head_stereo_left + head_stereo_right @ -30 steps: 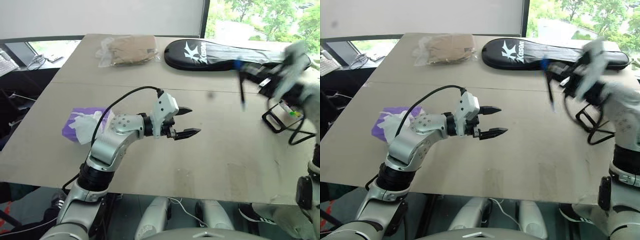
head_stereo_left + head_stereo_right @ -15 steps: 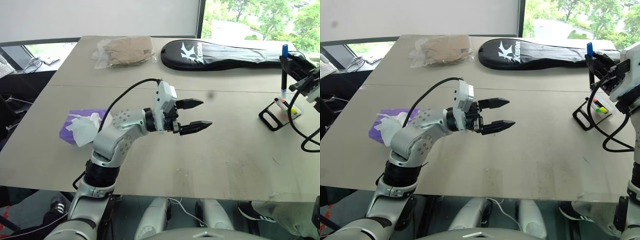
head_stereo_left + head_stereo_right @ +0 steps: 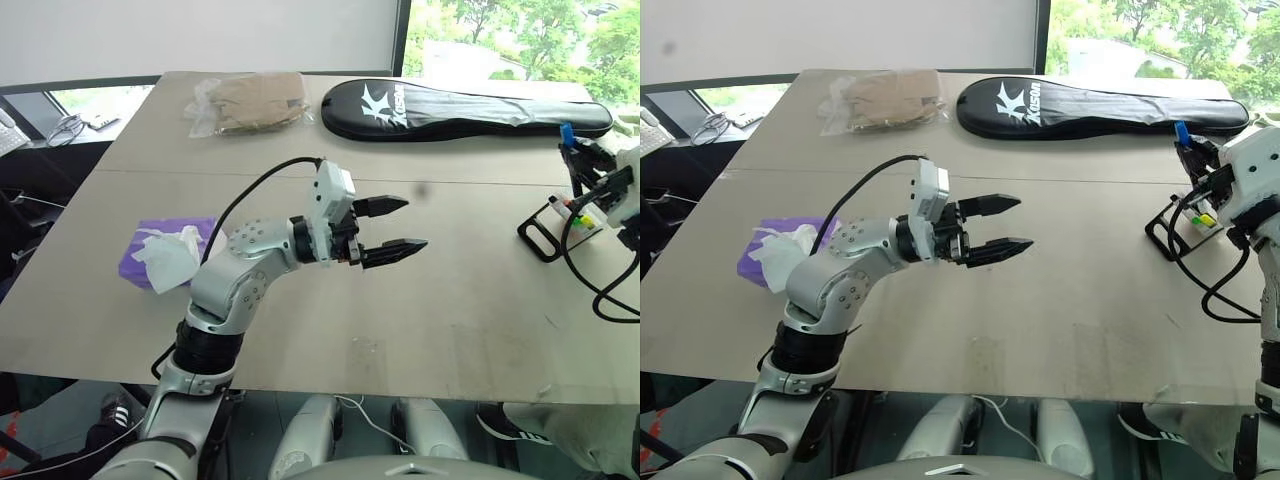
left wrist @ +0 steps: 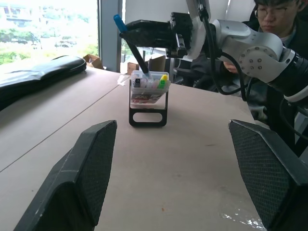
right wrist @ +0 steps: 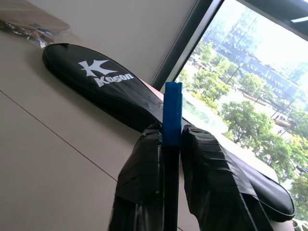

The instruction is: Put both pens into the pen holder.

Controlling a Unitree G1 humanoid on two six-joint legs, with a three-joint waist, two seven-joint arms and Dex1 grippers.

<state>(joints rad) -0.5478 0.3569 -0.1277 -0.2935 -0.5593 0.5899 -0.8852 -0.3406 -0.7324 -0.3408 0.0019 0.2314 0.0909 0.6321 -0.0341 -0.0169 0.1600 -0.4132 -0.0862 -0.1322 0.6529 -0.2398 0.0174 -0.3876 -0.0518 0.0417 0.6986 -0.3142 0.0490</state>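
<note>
Looks like an office or lab room: big plain tabletop (image 3: 300, 300) w/ large windows (image 3: 520, 30) beyond its far edge, trees outside. Seated person (image 4: 274, 29) off one side w/ more desks behind. Keyboard and cables on a side desk (image 3: 40, 125) past the left edge.

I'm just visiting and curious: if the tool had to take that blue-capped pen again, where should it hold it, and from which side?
Probably the upper barrel just below the blue cap, coming from the side. The blue-capped pen stands tilted with its lower end already inside the pen holder, so only its upper part is free. The right tool pinches it there now.
</note>
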